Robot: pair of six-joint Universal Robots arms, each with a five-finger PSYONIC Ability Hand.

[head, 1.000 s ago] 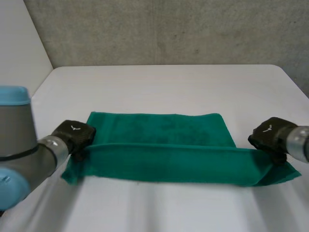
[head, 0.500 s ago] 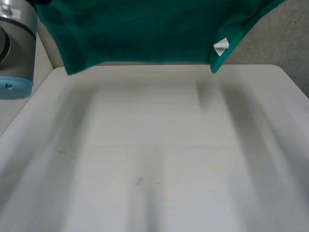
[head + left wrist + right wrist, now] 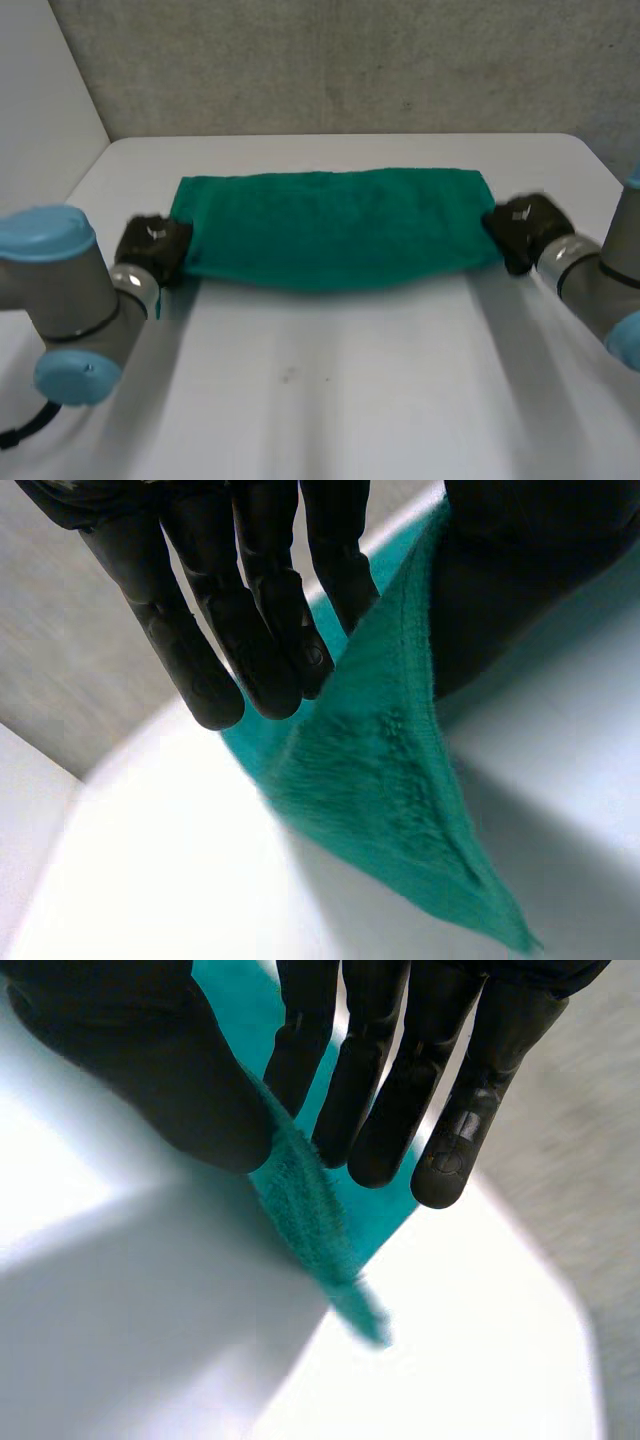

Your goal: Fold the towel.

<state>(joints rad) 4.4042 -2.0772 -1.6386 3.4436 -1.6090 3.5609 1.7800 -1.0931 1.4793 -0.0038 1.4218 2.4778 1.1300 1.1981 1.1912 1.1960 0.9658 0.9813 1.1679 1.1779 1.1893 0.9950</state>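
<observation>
Green towel (image 3: pixel 335 228): stretched crosswise over the far half of the white table (image 3: pixel 340 400), near edge sagging. Left hand (image 3: pixel 152 248): pinches left end between thumb and straight fingers. Right hand (image 3: pixel 522 228): pinches right end likewise. Broad table surface lies in front.

Between left hand (image 3: pixel 152 248), right hand (image 3: pixel 522 228): towel (image 3: pixel 330 228)

Green towel (image 3: pixel 335 228) stretched wide over the white bench (image 3: pixel 350 400), left hand (image 3: pixel 152 248) at its 9 o'clock end, right hand (image 3: pixel 525 228) at 3 o'clock.
</observation>
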